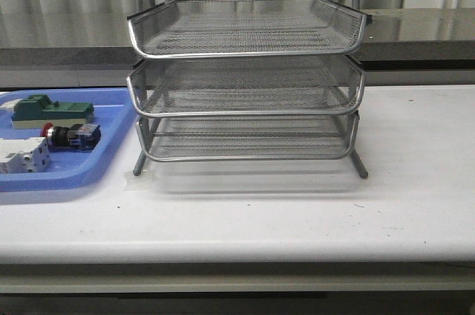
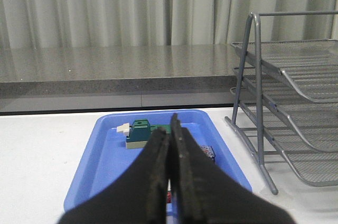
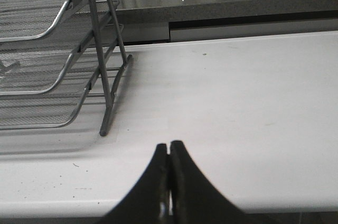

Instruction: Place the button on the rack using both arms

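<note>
The button [image 1: 70, 137] lies on its side in the blue tray [image 1: 113, 125], red head to the left and blue block to the right. The silver three-tier wire rack [image 1: 245, 77] stands mid-table, and none of its trays that show holds anything. Neither gripper appears in the front view. In the left wrist view my left gripper [image 2: 170, 123] is shut and holds nothing; it hangs above the tray's near part and hides most of the button, leaving only its blue end [image 2: 208, 151] in sight. My right gripper [image 3: 169, 147] is shut and holds nothing, over bare table right of the rack [image 3: 47, 49].
A green-topped block [image 1: 48, 111] and a white circuit breaker [image 1: 22, 157] share the blue tray [image 2: 105, 155] with the button. The green block [image 2: 141, 131] lies beyond my left fingers. A grey counter ledge [image 1: 415, 29] runs behind the table. The rack's leg [image 3: 105, 123] stands near my right gripper.
</note>
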